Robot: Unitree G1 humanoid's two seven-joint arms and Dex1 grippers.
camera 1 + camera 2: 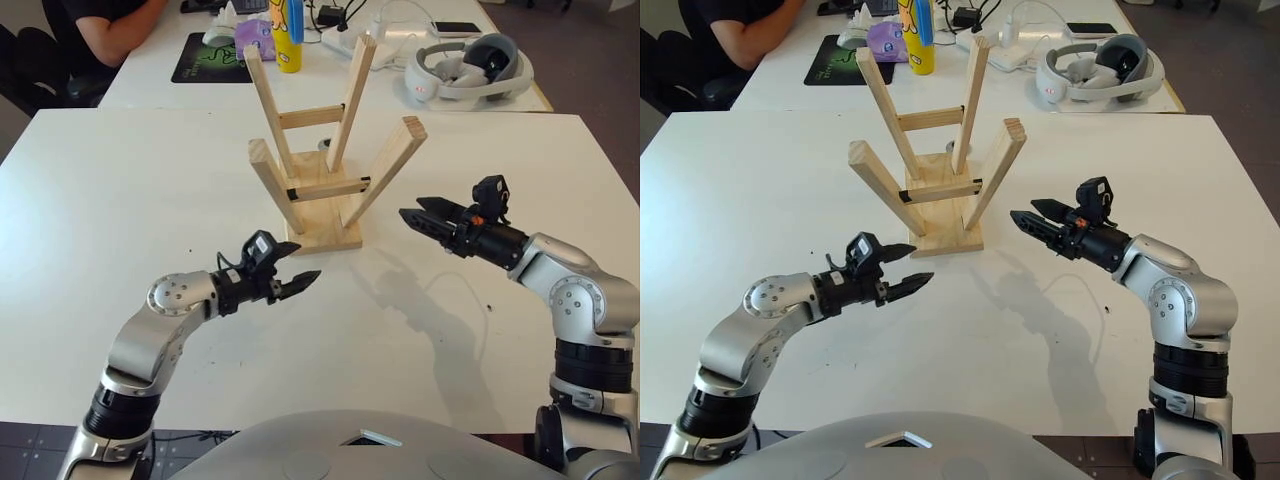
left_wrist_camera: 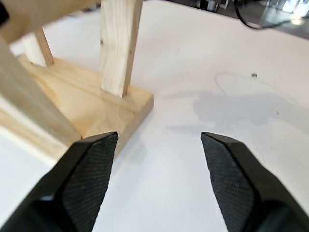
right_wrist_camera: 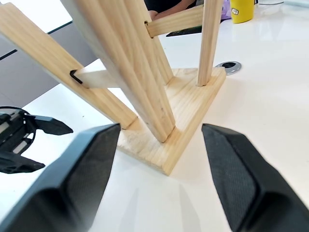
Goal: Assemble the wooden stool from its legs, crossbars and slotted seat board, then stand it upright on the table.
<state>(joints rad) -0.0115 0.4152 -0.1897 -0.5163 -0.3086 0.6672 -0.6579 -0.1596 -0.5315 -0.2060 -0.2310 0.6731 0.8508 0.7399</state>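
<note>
On the white table [image 1: 120, 250] we see one stool [image 1: 320, 185] upside down: one seat board [image 1: 335, 232] flat on the tabletop, four legs [image 1: 268, 95] pointing up, two crossbars [image 1: 310, 117] countable. Our left gripper [image 1: 305, 283] and right gripper [image 1: 410, 207] flank it, both spread wide, holding nothing.

Stool [image 1: 320, 190]: pale natural wood with fine straight grain, small black clips [image 3: 76, 76] at its joints. Table [image 1: 120, 230]: plain white. Left gripper [image 1: 305, 283] and right gripper [image 1: 412, 212]: black, pads [image 2: 89, 179] finely cross-hatched; bottle [image 1: 288, 40]: yellow; mat [image 1: 205, 60]: black with a green pattern; headset [image 1: 470, 68]: white and grey.
</note>
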